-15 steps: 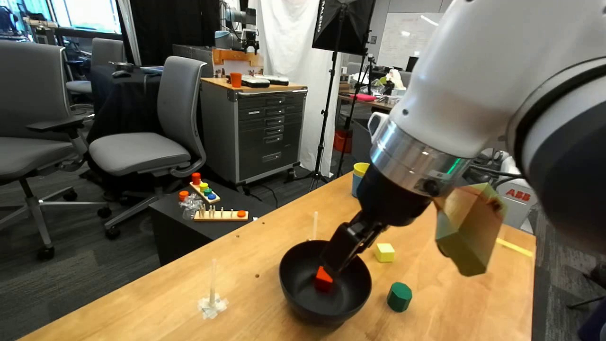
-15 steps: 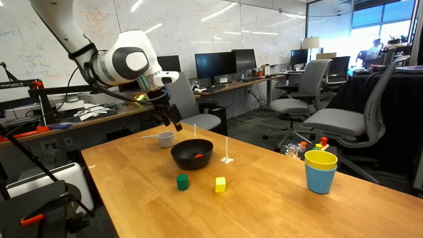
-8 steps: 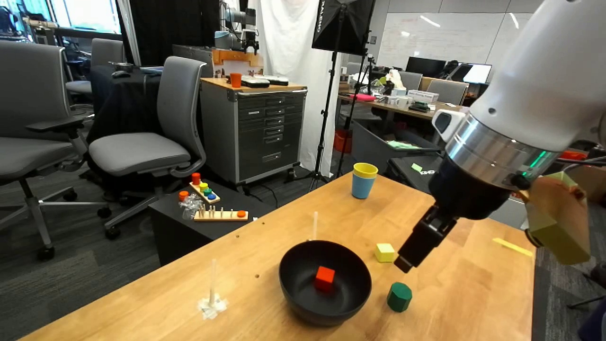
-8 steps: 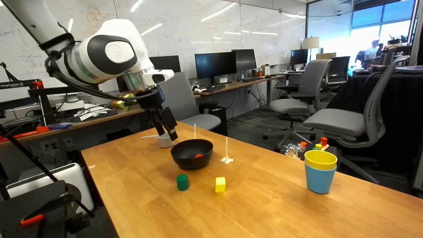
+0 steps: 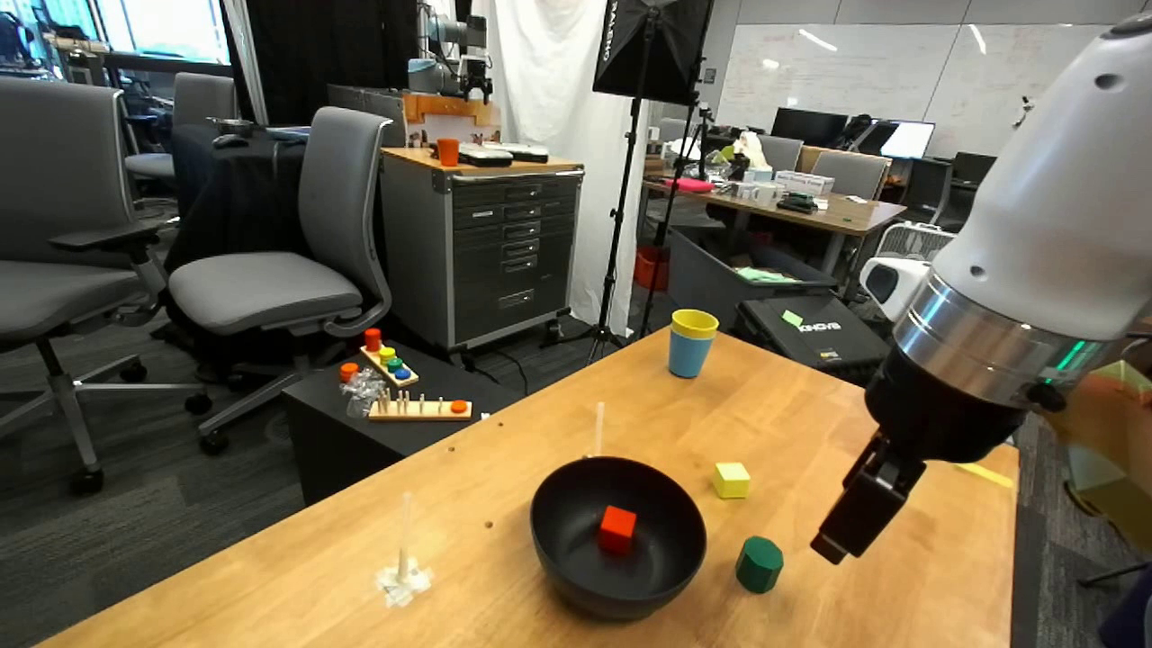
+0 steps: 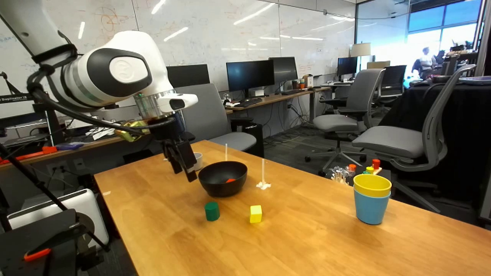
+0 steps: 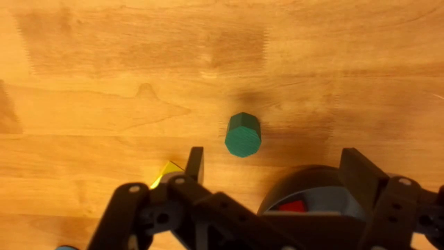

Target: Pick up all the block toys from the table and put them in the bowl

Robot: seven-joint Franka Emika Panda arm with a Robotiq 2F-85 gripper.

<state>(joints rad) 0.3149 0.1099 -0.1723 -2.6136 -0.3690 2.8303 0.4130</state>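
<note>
Swung farther from the black bowl (image 5: 661, 544) holding the red cube (image 5: 617, 529), the gripper (image 7: 273, 159) hangs with jaws apart; the green octagonal block (image 7: 242, 140) and yellow cube (image 6: 256, 214) stand on the counter (image 6: 307, 245). Lowered off-centre, a jaw could topple the green one or clip the bowl.

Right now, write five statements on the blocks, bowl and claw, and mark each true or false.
1. The red block is in the bowl. True.
2. The yellow block and green block are on the table. True.
3. The yellow block touches the bowl. False: they are apart.
4. The claw is open. True.
5. The claw grips the green block. False: it grips nothing.
</note>
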